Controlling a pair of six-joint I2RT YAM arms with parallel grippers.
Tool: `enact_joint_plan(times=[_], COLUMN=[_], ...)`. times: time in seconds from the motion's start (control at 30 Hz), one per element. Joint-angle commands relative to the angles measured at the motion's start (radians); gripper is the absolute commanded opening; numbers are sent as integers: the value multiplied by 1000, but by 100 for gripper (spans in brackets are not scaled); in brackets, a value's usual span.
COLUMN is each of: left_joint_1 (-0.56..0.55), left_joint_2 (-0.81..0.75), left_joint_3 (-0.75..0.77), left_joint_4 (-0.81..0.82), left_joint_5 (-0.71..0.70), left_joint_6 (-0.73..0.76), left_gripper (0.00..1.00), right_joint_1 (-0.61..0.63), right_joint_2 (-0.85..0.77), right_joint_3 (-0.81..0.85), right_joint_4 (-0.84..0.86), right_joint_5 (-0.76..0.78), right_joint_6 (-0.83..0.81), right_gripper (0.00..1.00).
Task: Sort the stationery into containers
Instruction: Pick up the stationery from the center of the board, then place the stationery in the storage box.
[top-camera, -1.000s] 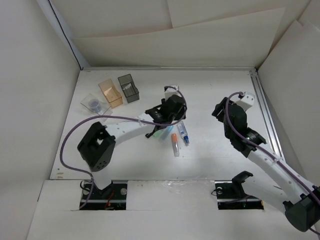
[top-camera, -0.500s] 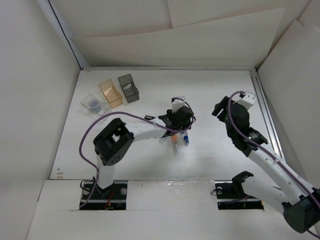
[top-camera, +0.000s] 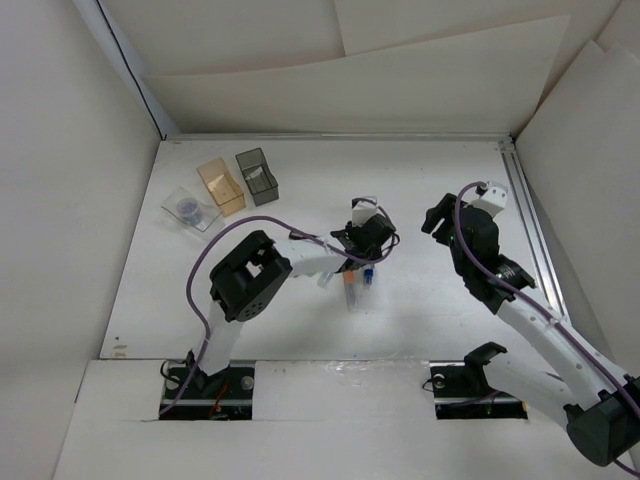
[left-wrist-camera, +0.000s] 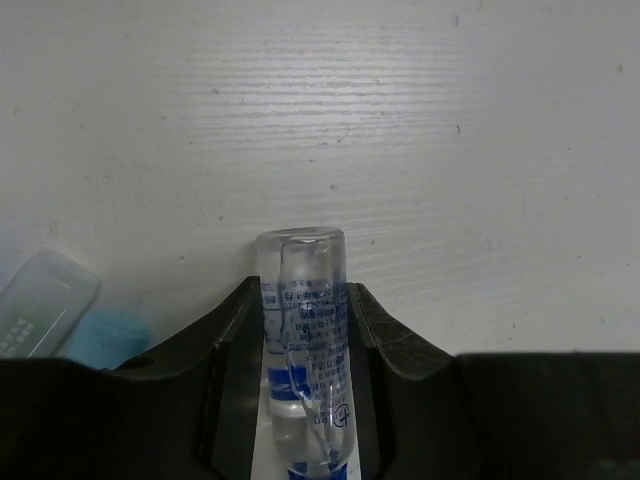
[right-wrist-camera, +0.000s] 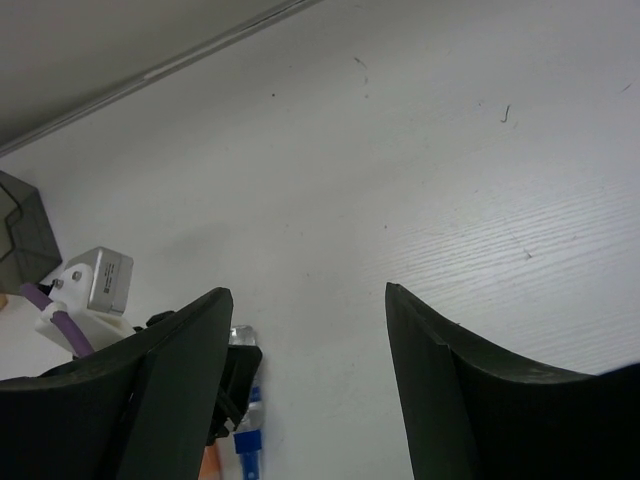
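Clear plastic tube with blue-printed label (left-wrist-camera: 305, 330): several lines of small blue print, too blurred to read. No other lettering is legible in any view.

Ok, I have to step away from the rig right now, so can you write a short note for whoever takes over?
Left gripper: shut on the blue-label tube, its fingers flanking it closely.
Right gripper: open, empty, hovering off to the right.
The orange-capped tube and a light blue item lie loose beside the left gripper.
The clear box, amber box and grey box stand together at far left. The clear box holds one round, bluish item; what the other two hold cannot be told.
Left to do: box the held tube, then the loose pieces.
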Motion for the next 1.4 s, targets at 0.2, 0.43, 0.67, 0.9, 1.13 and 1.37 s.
enact_joint_plan(times=[0.2,0.43,0.67,0.9,1.13,1.37], left_joint_1=[0,194,663,941,954,954], left_joint_2=[-97,-446,-673,-654,-590,-495], left_joint_3=[54,-25,-202,-238,-296,-262], left_joint_4=[83,83,57,36,128,148], left_joint_5=[41,38,66,-4,-210,-327], left_joint_6=[18,52,61,142,291,354], left_gripper=[9,10,12,12,12,12], right_joint_1=[-5,-5,-5,4,4,4], right_joint_2=[-35,-35,-35,-56,-67,-78], right_joint_3=[0,-9,-29,-52,-61,-70], right_joint_4=[60,69,98,121,130,139], right_joint_5=[-11,-20,-54,-83,-103,-122], right_joint_6=[-11,-11,-11,-11,-11,-20], right_gripper=[69,69,69,69,69,69])
